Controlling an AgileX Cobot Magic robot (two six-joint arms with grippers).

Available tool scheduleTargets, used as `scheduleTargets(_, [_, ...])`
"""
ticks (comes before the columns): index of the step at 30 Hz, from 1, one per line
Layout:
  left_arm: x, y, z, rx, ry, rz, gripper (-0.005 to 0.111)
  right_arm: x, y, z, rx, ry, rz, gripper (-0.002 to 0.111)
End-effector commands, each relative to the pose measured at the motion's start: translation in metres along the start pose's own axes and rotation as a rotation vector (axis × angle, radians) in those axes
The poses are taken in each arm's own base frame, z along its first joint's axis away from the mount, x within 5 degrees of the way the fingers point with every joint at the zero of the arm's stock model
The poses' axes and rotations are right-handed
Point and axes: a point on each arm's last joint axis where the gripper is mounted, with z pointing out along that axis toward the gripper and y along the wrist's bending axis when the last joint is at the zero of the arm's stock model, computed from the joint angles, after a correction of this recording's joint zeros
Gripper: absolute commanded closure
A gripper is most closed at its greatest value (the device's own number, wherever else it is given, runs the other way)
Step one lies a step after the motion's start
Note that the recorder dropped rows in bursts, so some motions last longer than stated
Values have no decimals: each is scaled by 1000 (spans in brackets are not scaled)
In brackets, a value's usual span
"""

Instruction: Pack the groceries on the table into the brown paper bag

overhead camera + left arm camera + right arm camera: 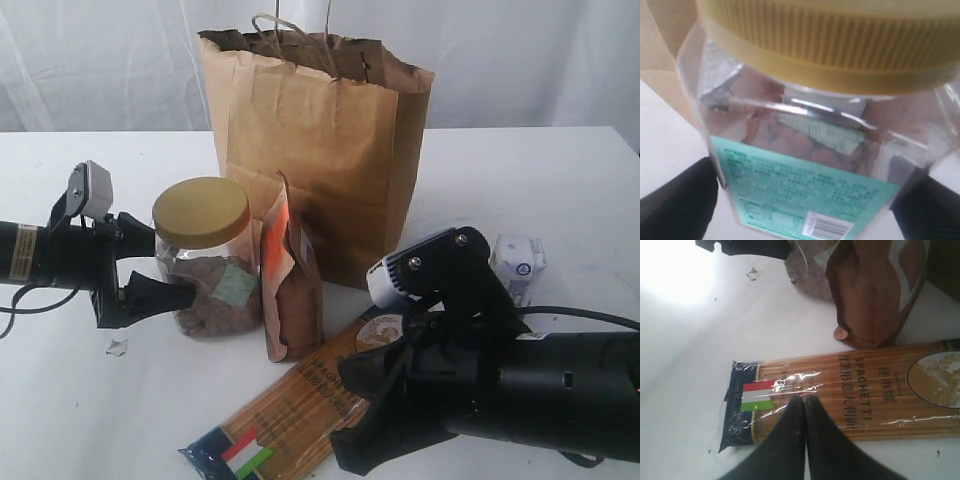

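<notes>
The gold-lidded clear jar (205, 260) (805, 150) stands on the table (60, 400) in front of the brown paper bag (320, 150). My left gripper (172, 265) (805, 200) is open around the jar's lower body, and its black fingers (677, 200) sit close against both sides. The small brown pouch (290, 290) (875, 295) leans beside the jar. The long spaghetti pack (290, 410) (865, 390) lies flat in front. My right gripper (350, 465) (805, 400) is shut and empty, with its tips over the pack near the flag end.
A white-blue carton (520, 262) lies at the right behind my right arm. One small white lump (117, 347) (754, 274) rests on the table below my left gripper. The bag's mouth is open at the top, handles up. White curtains hang behind.
</notes>
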Motion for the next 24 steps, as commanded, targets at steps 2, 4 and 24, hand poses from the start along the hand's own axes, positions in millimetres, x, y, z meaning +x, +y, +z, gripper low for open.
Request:
scheduleTargets(2, [1, -5, 0, 33, 41, 40, 107, 1, 1, -1, -5, -1, 8, 108])
scheduleTargets(4, [1, -5, 0, 33, 41, 40, 107, 1, 1, -1, -5, -1, 8, 108])
scheduleTargets(24, [-45, -13, -26, -39, -9, 68, 107, 2, 3, -1, -29, 9, 41, 108])
